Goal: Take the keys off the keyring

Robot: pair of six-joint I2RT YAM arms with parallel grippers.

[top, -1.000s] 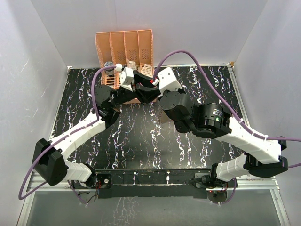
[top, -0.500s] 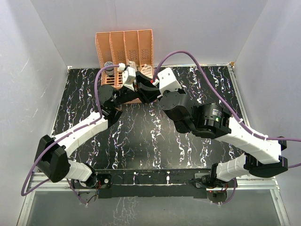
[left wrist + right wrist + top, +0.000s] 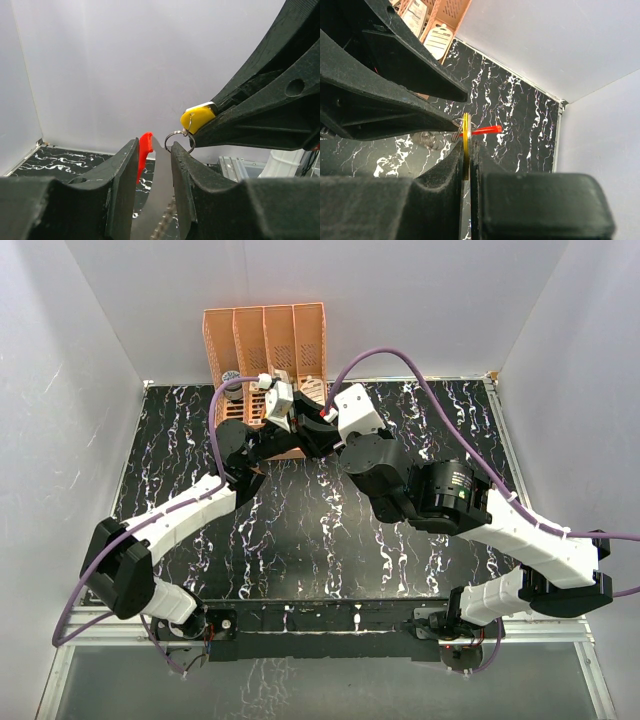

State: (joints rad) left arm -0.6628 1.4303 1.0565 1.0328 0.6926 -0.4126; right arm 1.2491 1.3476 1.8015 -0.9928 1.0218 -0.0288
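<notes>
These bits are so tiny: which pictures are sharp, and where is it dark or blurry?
Left wrist view: the keyring and yellow key look crisp against the pale wall, the left gripper up close dark and soft. Right wrist view: the key is a thin edge-on sliver amid black foreground. Top view: evenly lit, small parts lost among the arms.

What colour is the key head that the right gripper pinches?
Yellow; the key shows best in the left wrist view, in the right gripper.
</notes>
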